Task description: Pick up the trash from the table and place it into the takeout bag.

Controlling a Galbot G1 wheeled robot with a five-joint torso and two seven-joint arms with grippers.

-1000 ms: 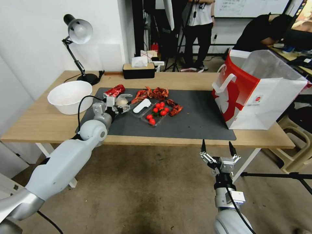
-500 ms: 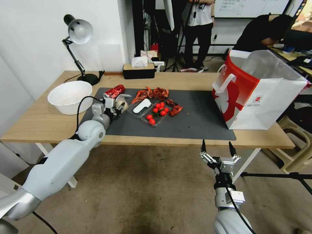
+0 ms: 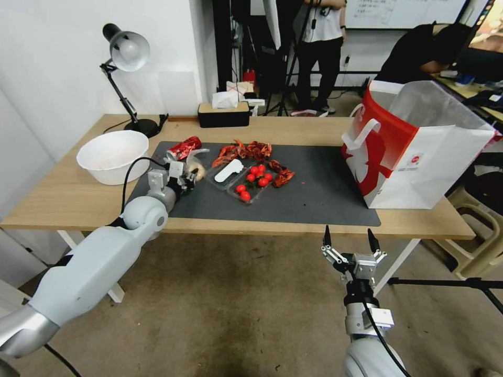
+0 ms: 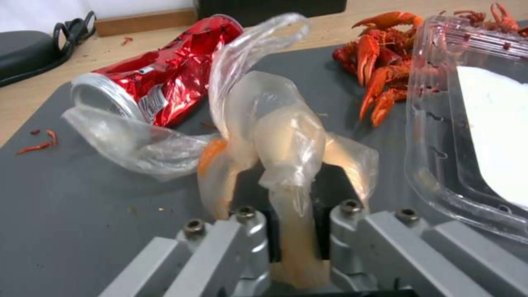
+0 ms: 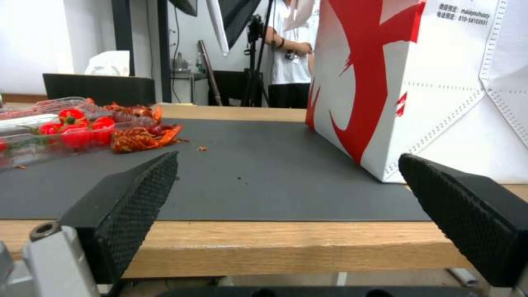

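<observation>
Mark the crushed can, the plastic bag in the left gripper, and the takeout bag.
can (image 4: 159, 88), left wrist view, on its crumpled red side.
plastic bag (image 4: 286, 136), left wrist view, on the bunched film above the fingers.
takeout bag (image 3: 440, 167), head view, on its white front.

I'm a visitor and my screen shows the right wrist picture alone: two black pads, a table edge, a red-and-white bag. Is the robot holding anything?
Observer: Yes, with its other arm. The left gripper is shut on a clear plastic bag at the left end of the dark mat.
Operator: Is anything lying near it?
Observer: A crushed red can lies on its side just beyond the plastic bag.
Operator: The big bag in my picture, is its top open?
Observer: Yes. From the head view the takeout bag stands upright with its mouth open, at the right end of the mat.
</observation>
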